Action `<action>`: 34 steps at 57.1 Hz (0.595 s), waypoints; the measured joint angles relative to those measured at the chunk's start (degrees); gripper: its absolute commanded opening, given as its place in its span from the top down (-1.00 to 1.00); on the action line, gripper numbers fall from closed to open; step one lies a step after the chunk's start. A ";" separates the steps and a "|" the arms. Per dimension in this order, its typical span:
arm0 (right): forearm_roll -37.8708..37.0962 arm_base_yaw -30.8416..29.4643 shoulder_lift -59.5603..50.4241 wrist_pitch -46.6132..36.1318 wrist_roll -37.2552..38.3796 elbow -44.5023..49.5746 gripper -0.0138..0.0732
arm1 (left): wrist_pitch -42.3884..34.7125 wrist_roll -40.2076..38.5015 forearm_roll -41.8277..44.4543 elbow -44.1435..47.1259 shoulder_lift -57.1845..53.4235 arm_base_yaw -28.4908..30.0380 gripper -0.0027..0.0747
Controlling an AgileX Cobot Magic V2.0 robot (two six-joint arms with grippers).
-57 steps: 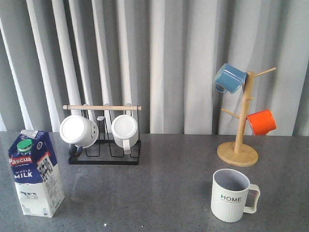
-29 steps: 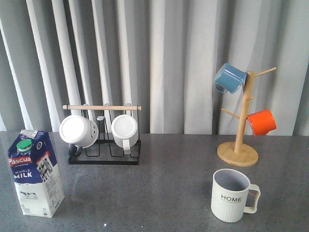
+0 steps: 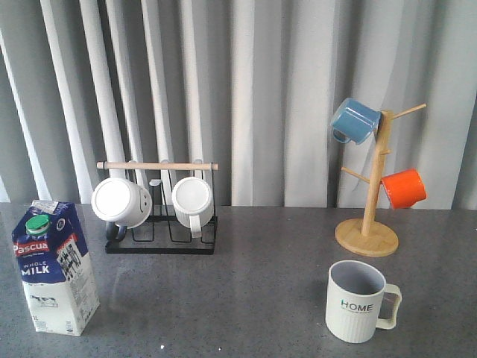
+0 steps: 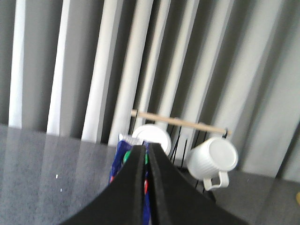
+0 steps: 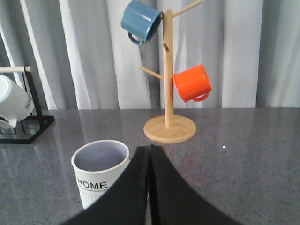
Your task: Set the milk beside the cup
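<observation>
The milk (image 3: 54, 268) carton reads "Pascual" on red; below, "WHOLE MILK" on blue. The cup (image 3: 358, 302) bears "HOME" in black.

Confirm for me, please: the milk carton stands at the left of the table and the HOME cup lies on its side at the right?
Not quite. The front view shows the HOME cup standing upright, mouth up, at the right; the milk carton does stand at the left.

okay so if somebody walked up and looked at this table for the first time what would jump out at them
Probably the blue-and-white milk carton, standing upright alone at the table's near left. Next, the bright blue mug and orange mug hanging on the wooden mug tree at back right, with the HOME cup standing in front of it.
</observation>
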 measured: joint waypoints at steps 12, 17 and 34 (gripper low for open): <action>1.06 0.00 9.73 -4.17 0.00 -0.29 0.56 | 5.12 1.90 0.00 -4.92 11.41 0.00 0.89; 1.68 0.00 12.04 -4.30 -0.20 -0.29 0.37 | 5.54 4.28 0.00 -6.45 13.14 0.00 0.75; 1.95 0.00 13.16 -1.08 -2.50 -4.91 -0.45 | 5.84 8.37 0.00 -11.77 13.83 0.00 -0.30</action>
